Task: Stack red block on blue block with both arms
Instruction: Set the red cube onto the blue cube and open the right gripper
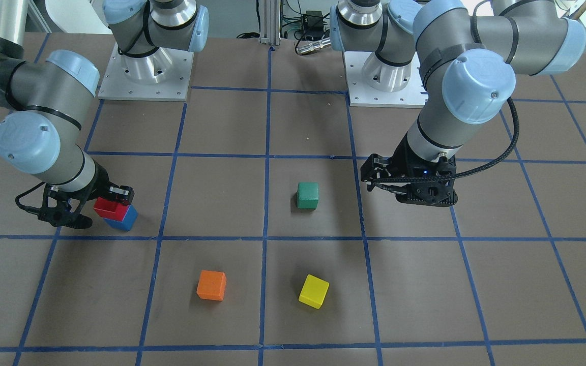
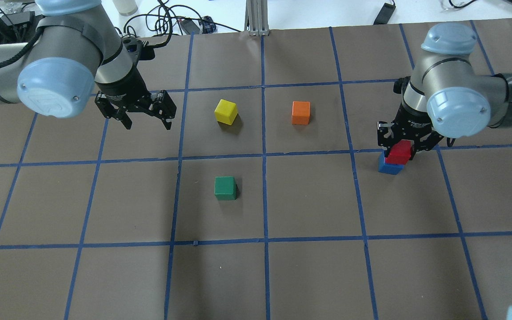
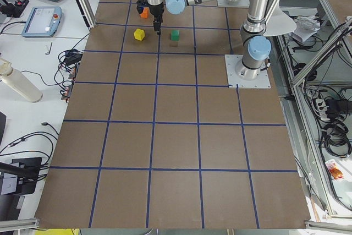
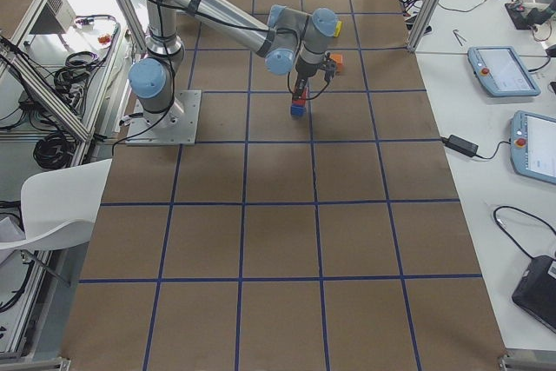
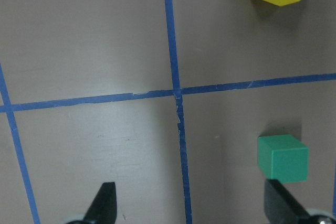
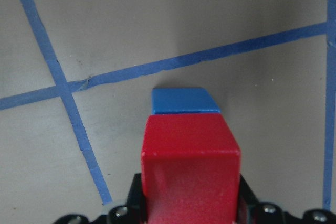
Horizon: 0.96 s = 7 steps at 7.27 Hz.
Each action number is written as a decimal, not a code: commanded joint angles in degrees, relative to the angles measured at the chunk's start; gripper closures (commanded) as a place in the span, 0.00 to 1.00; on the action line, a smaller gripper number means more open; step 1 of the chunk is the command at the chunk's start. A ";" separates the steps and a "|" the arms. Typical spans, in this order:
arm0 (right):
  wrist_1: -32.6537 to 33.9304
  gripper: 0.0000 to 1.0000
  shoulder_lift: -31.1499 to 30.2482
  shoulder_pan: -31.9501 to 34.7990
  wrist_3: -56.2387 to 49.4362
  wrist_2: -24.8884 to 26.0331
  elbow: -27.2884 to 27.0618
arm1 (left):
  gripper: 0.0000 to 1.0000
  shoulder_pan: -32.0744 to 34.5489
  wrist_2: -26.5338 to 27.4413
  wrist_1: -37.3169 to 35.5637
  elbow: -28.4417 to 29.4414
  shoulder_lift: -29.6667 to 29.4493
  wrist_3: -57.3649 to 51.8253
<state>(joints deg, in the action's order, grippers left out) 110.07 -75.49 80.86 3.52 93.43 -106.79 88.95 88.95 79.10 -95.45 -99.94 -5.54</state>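
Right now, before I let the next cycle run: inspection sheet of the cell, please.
Surface: brown table with blue tape grid, no spills seen.
Job's things: red block sits over the blue block, offset, not square.
Clutter: green block, yellow block, orange block, each alone on the table.
Grippers: right gripper shut on red block; left gripper open, empty, off the table.
Cables: wrist cable loops beside the left gripper; loose cables beyond the table's far edge.
Surroundings: teach pendants on the side bench; no person seen.
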 commanded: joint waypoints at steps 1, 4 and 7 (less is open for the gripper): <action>0.49 0.62 0.08 0.00 -0.44 2.26 0.00 | 0.00 0.00 0.00 0.00 0.00 0.01 0.00; 0.23 0.58 0.08 0.00 -0.01 4.32 -0.09 | 0.00 0.00 0.09 0.00 0.00 -0.07 0.00; 0.05 0.68 0.25 0.18 0.26 1.58 0.00 | 0.00 0.00 0.09 0.00 0.00 -0.07 0.00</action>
<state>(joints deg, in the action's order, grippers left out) 110.08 -75.38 81.00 3.78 95.70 -106.83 88.94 89.03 79.10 -95.45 -99.99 -5.54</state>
